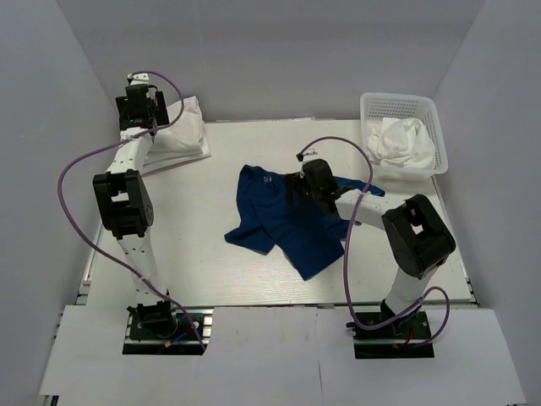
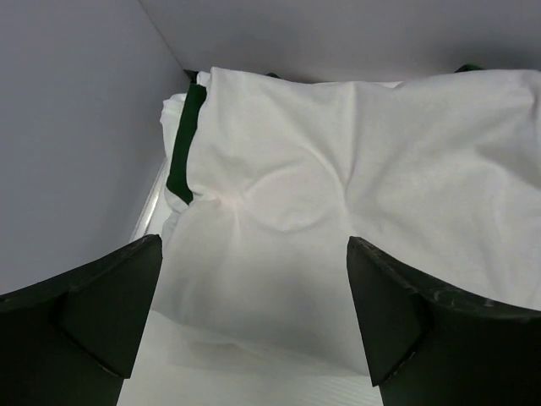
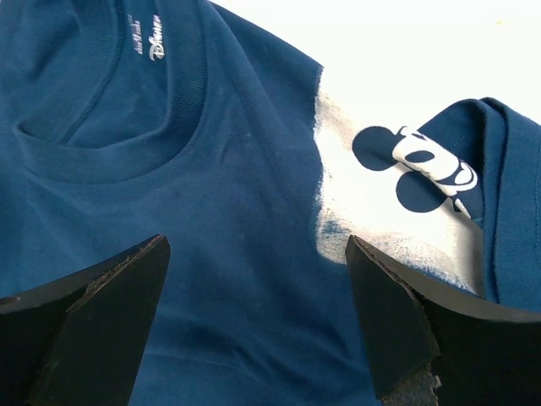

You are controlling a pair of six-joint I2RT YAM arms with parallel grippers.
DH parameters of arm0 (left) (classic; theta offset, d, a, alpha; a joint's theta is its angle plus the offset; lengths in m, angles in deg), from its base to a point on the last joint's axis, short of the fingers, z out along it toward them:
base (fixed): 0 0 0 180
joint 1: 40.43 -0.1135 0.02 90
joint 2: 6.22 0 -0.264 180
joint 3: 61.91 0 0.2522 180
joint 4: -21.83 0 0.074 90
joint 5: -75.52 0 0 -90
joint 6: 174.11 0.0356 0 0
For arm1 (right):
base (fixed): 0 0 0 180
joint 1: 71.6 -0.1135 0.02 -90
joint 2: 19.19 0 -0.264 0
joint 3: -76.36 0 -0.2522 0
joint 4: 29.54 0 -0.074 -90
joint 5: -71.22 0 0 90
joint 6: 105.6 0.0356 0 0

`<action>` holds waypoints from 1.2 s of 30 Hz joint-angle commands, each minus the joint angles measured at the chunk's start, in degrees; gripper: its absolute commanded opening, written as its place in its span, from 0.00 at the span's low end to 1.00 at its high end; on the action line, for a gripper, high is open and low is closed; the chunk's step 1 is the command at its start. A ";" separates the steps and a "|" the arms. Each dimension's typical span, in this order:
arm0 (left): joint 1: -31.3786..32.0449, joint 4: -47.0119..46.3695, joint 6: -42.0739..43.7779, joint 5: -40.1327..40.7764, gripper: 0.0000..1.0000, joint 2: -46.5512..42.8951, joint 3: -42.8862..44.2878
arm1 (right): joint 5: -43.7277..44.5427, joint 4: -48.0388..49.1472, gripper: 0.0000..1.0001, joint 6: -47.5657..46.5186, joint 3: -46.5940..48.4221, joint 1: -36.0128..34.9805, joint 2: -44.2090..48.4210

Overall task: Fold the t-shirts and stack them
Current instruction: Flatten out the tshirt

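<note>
Royal blue t-shirt (image 1: pixel 279 228) lies crumpled and unfolded mid table (image 1: pixel 186 262), with its collar and chest print (image 3: pixel 414 169) facing up. Right gripper (image 3: pixel 258 254) hovers just over it, fingers spread wide, nothing held. White folded tees (image 1: pixel 188 135) sit at the far-left corner. The left gripper (image 2: pixel 254 262) is above them, also wide apart and empty. More white tees (image 1: pixel 401 142) are bunched in the mesh basket (image 1: pixel 397 98) far right. My read: partly done, with the blue one and the basket contents left to fold and stack.

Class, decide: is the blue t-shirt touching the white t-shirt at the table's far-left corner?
Apart. The top view shows bare table between the blue t-shirt and the white t-shirt.
</note>
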 commanded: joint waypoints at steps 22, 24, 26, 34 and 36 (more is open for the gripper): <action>-7.73 18.08 -19.31 -6.65 1.00 16.63 3.45 | -3.76 0.76 0.90 -0.63 1.20 0.11 -0.15; -8.26 19.39 -19.31 -5.95 1.00 19.70 6.27 | -3.50 0.58 0.90 -0.37 1.37 0.20 -0.15; -8.79 20.19 -19.31 -5.95 1.00 21.29 10.14 | -3.15 0.49 0.90 -0.54 1.37 0.03 0.11; -9.32 18.87 -16.41 -7.96 1.00 19.82 11.57 | -2.79 0.40 0.90 -0.63 1.81 0.20 -0.33; -9.32 17.12 -16.41 -9.28 1.00 17.97 8.15 | -3.15 0.14 0.90 -0.71 2.43 0.20 -0.41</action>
